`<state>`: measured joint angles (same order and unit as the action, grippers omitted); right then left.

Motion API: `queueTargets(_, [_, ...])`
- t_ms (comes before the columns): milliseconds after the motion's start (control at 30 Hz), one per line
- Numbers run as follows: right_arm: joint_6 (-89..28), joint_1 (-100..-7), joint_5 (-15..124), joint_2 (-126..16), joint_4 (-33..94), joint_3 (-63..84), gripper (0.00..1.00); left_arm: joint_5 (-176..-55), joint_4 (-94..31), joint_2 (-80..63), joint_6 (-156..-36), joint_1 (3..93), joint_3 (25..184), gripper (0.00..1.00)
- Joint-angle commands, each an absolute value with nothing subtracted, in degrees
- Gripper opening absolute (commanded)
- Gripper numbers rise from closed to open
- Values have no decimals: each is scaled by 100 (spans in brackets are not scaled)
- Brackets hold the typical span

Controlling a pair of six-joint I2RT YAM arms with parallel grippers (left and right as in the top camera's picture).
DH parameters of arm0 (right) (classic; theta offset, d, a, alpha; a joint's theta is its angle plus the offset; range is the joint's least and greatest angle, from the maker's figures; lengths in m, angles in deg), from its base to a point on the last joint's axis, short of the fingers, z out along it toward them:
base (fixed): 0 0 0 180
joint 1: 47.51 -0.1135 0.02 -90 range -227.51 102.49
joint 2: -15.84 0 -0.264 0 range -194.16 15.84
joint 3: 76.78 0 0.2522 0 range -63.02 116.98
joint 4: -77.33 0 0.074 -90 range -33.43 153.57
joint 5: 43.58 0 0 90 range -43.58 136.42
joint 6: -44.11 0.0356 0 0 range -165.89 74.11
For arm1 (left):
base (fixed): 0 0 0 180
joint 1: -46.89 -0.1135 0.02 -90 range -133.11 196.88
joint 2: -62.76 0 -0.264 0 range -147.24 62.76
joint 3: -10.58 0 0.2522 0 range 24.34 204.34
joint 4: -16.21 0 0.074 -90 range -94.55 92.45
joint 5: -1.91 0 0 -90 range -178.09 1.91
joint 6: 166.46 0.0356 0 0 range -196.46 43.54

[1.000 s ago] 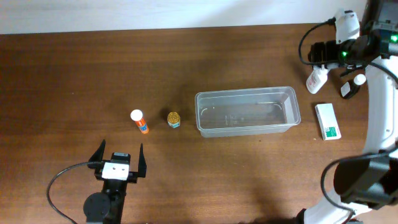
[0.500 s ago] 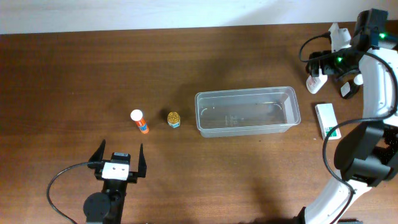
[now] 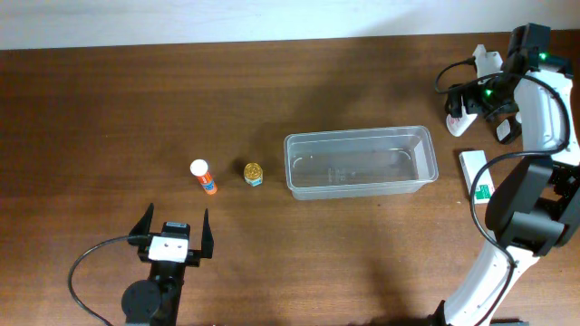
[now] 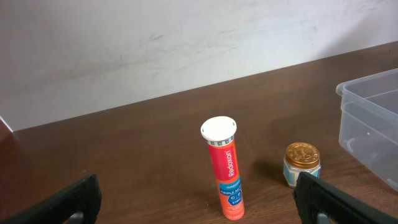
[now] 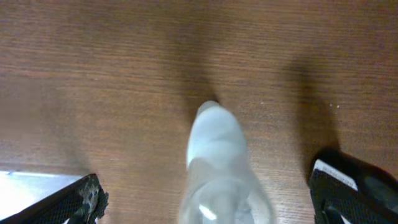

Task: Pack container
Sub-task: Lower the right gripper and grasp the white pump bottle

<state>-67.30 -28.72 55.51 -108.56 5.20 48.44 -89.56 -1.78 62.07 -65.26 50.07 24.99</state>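
The clear plastic container (image 3: 359, 136) lies right of the table's middle; nothing shows inside it. Its corner shows in the left wrist view (image 4: 373, 118). An orange tube with a white cap (image 3: 204, 177) (image 4: 225, 168) and a small gold-lidded jar (image 3: 253, 173) (image 4: 301, 163) stand left of it. My left gripper (image 3: 172, 231) (image 4: 199, 208) is open and empty, short of the tube. My right gripper (image 3: 469, 109) (image 5: 214, 205) is open, with a finger on each side of a white bottle (image 3: 456, 113) (image 5: 217, 155) at the far right.
A white box with a green end (image 3: 476, 174) lies right of the container, partly under my right arm. A small black and white item (image 3: 505, 129) lies by the white bottle. The right arm's cable loops above the bottle.
My right arm has swung and turned over the far right corner, bringing its gripper down around the white bottle. The left arm and the other things have not moved.
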Motion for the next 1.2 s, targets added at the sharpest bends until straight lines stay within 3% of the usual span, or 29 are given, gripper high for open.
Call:
queueTargets(0, [-6813,-2724,5502,-11041,549,4929,97,-8937,-213,6242,-6436,4972,2486,99])
queueTargets(400, [-6815,-2719,5734,-11249,887,4927,86,-8937,-215,6242,-6436,4972,2486,99])
queueTargets(533, [-6815,-2719,5787,-11249,966,4927,73,-8937,-213,6242,-6436,4972,2486,99])
queueTargets(667, [-6815,-2719,5787,-11249,981,4927,68,-8937,-215,6242,-6436,4972,2486,99])
queueTargets(767, [-6815,-2719,5791,-11249,984,4927,58,-8937,-215,6242,-6436,4972,2486,99])
queueTargets(900, [-6815,-2719,5946,-11249,988,4927,54,-8937,-213,6242,-6436,4972,2486,99])
queueTargets(1167, [-6813,-2722,5999,-11249,1029,4929,35,-8937,-215,6242,-6436,4972,2486,100])
